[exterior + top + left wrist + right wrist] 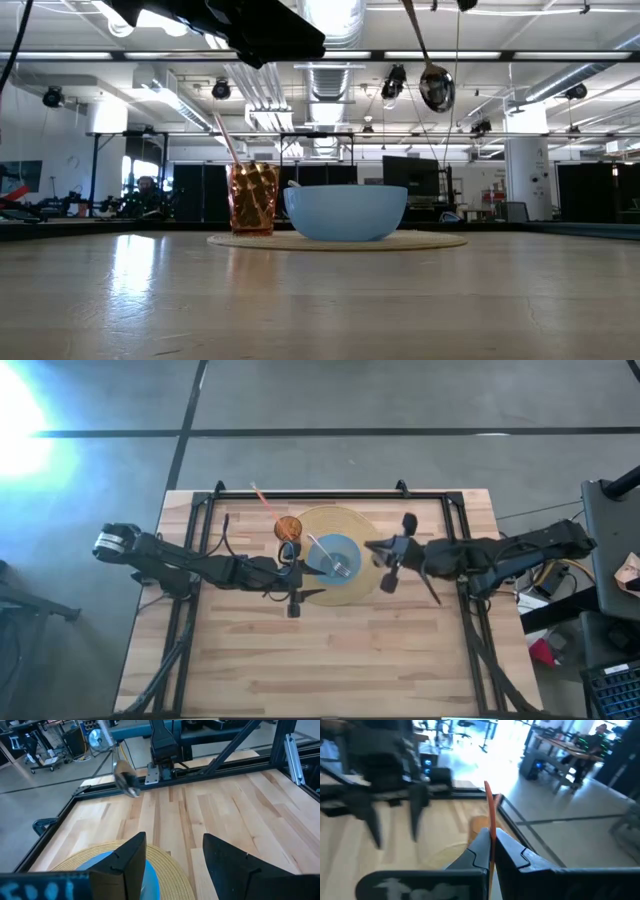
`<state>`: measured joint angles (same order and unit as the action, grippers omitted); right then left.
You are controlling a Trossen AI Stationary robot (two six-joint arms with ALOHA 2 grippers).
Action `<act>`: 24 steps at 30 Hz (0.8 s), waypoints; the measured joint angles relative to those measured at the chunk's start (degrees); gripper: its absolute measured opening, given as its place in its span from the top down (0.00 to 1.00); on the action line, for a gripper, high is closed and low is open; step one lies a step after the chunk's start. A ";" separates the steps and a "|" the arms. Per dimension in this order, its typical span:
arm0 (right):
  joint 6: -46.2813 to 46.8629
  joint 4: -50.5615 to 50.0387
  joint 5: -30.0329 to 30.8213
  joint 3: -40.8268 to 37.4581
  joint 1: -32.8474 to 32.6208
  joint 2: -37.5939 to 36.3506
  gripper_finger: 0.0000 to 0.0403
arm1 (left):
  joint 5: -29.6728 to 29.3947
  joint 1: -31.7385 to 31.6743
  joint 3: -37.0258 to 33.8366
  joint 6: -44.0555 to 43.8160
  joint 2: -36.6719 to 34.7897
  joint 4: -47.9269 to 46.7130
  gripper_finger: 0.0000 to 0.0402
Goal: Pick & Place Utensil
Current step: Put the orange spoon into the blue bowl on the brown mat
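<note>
Spoon (436, 88) hangs clamped in the right gripper (385, 563) beside the bowl (333, 557); left gripper (293, 603) gapes empty.

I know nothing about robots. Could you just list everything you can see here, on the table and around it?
table: one, pale wood, under everything
mat: one, straw-yellow, round, toward the table's far side
bowl: one, light blue, on the mat
fork: one, silver, lying in the bowl
cup: one, orange, beside the bowl at the mat's edge
straw: one, orange, standing in the cup
spoon: one, silver, hanging in the air above the bowl's right side
left end effector: one, dark, open, at the bowl's left
right end effector: one, dark, shut on the spoon's handle, at the bowl's right
</note>
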<state>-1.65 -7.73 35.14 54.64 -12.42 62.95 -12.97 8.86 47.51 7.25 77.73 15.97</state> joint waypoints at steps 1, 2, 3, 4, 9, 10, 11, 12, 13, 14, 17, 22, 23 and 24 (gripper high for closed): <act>0.29 0.13 0.00 -0.92 0.91 -0.75 0.98 | 0.00 0.00 0.00 0.00 0.00 -0.04 0.53; 0.79 0.35 -0.02 -1.92 1.90 -1.53 0.98 | 0.00 0.00 0.00 0.00 0.00 -0.09 0.53; 1.60 0.79 -0.03 -3.01 2.91 -2.21 0.98 | 0.00 0.00 -0.02 0.00 0.00 -0.09 0.53; 2.45 1.52 -0.02 -4.19 4.00 -2.90 0.98 | 0.00 0.00 -0.02 0.00 0.00 -0.07 0.53; 5.04 12.92 -3.81 -12.75 9.30 -5.85 0.98 | 0.00 0.00 -0.02 0.00 0.00 -0.11 0.53; 5.63 15.98 -5.15 -14.47 10.29 -6.31 0.98 | 0.00 0.00 -0.02 0.00 0.00 -0.11 0.53; 6.49 19.11 -6.48 -16.14 11.30 -6.74 0.98 | 0.00 0.00 -0.02 0.00 0.00 -0.13 0.53; 7.57 21.91 -7.44 -17.73 12.30 -7.16 0.98 | 0.00 0.01 -0.02 0.00 0.00 -0.15 0.53; 8.65 24.43 -8.34 -19.23 13.30 -7.54 0.98 | 0.00 0.00 -0.02 0.00 0.00 -0.14 0.53; 9.98 26.74 -8.68 -20.56 14.22 -7.76 0.98 | 0.00 0.02 -0.02 0.00 0.00 -0.13 0.53; 14.27 32.35 -9.11 -24.31 16.96 -8.23 0.98 | 0.00 0.01 -0.02 0.00 0.00 -0.13 0.53; 22.02 38.91 -9.26 -29.24 20.89 -7.76 0.98 | 0.00 0.02 -0.02 0.02 0.00 -0.13 0.53; 23.49 39.86 -9.25 -30.04 21.48 -7.59 0.98 | 0.00 0.01 -0.02 0.02 0.00 -0.14 0.53; 24.81 40.61 -9.25 -30.71 21.98 -7.44 0.98 | 0.00 0.01 -0.02 0.02 0.00 -0.13 0.53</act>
<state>23.17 32.89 25.89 23.93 9.56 55.50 -12.97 8.87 47.48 7.26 77.73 15.84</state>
